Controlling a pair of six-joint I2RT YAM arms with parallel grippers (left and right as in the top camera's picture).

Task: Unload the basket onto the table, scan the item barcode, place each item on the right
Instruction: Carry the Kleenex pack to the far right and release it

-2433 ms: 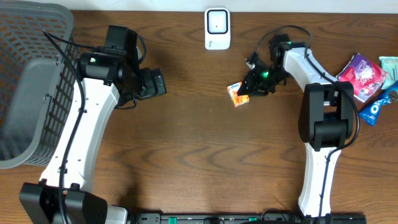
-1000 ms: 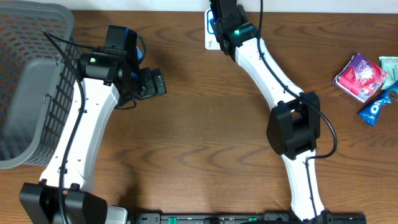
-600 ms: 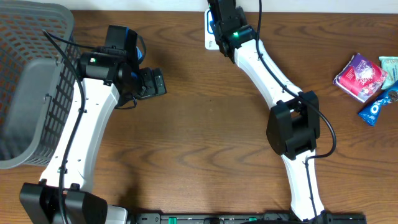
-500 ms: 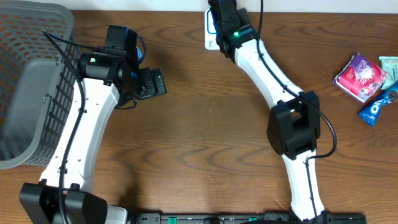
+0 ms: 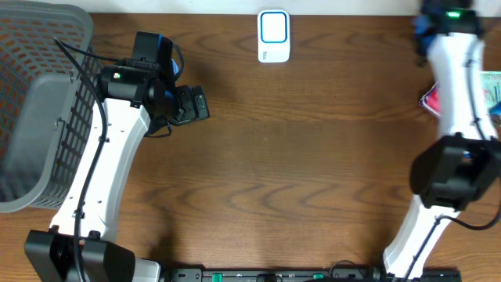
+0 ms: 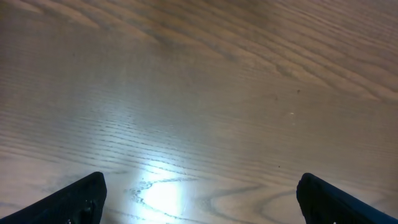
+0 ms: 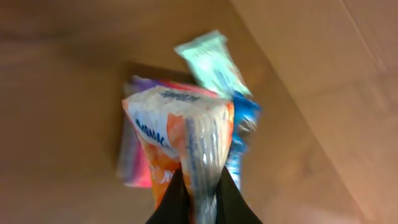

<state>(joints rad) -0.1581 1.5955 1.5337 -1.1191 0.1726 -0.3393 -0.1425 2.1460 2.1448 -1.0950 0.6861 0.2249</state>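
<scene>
In the right wrist view my right gripper [image 7: 199, 200] is shut on an orange-and-white snack packet [image 7: 177, 127], pinching its crimped end between the black fingers. The packet hangs above the pile of other packets. In the overhead view the right arm [image 5: 452, 55] reaches to the table's far right corner, and the packet itself is hidden under it. The white barcode scanner [image 5: 274, 35] stands at the back middle of the table, far from that arm. My left gripper [image 6: 199, 205] is open over bare wood, nothing between its fingers [image 6: 81, 198].
A grey mesh basket [image 5: 39, 102] fills the left edge. Under the held packet lie a teal packet [image 7: 214, 62], a purple-pink packet [image 7: 134, 165] and a blue one [image 7: 245, 121]. The pink packet [image 5: 430, 100] shows beside the right arm.
The right arm has swung from over the scanner to the far right corner, with the orange packet still in its grip. The left arm has not moved.
</scene>
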